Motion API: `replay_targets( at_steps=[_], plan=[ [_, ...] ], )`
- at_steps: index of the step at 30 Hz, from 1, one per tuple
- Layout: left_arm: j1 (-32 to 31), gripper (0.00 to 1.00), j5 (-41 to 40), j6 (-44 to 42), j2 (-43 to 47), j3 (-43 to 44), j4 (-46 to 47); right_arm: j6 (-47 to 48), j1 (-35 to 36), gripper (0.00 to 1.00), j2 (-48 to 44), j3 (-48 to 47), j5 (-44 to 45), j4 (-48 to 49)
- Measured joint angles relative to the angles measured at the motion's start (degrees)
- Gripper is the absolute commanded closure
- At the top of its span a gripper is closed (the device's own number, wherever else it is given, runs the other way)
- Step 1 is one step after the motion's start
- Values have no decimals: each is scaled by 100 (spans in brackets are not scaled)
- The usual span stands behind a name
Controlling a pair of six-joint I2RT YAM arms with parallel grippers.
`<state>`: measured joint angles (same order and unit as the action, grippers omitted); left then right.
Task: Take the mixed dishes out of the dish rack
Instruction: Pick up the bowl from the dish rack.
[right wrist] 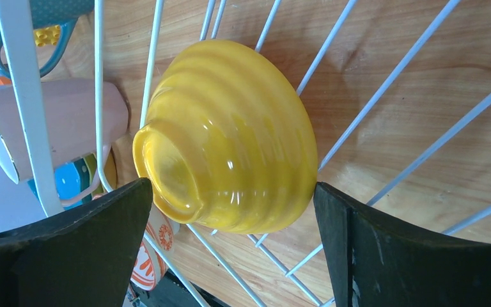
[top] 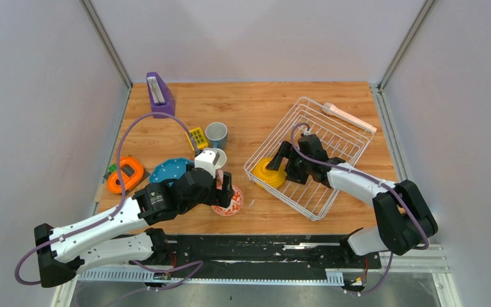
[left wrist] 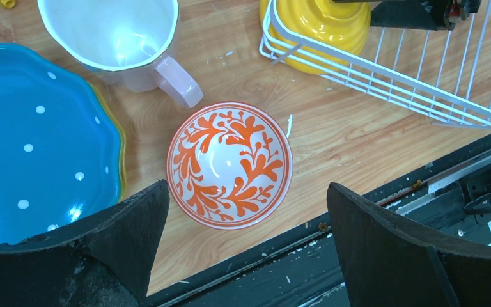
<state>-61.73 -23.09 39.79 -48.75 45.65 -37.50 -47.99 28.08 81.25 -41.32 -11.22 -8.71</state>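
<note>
The white wire dish rack [top: 342, 125] lies at the right of the table. A yellow ribbed bowl [top: 268, 173] [right wrist: 230, 134] lies tipped in its near-left corner, foot towards the rack wall. My right gripper [top: 284, 167] [right wrist: 231, 184] is inside the rack, open, with one finger on each side of the bowl and not touching it. My left gripper [top: 225, 190] [left wrist: 248, 187] hangs open above a whitish bowl with an orange leaf pattern [top: 229, 203] [left wrist: 230, 165], which stands on the table. Beside it are a pink mug [left wrist: 112, 32], a blue dotted plate [left wrist: 32, 134] and a blue mug [top: 217, 134].
A purple wedge holder [top: 158, 94] stands at the back left. A small yellow grid block [top: 197, 136] and an orange round gadget [top: 126, 174] lie at the left. A white and pink utensil [top: 348, 117] rests on the rack's far rim. A black rail [top: 262, 246] runs along the near edge.
</note>
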Motion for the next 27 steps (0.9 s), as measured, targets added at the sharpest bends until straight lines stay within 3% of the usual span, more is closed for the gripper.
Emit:
replay_targets(
  at_steps=[12,21,27],
  plan=[
    [0,0,-2,0,0,0,0,-210,-2,7,44,46,-173,129],
    [0,0,-2,4,0,0,0,-476,4,0,133,44,42,-4],
    [0,0,-7,17,0,0,0,-588,70,7,262,-81,76,-57]
  ],
)
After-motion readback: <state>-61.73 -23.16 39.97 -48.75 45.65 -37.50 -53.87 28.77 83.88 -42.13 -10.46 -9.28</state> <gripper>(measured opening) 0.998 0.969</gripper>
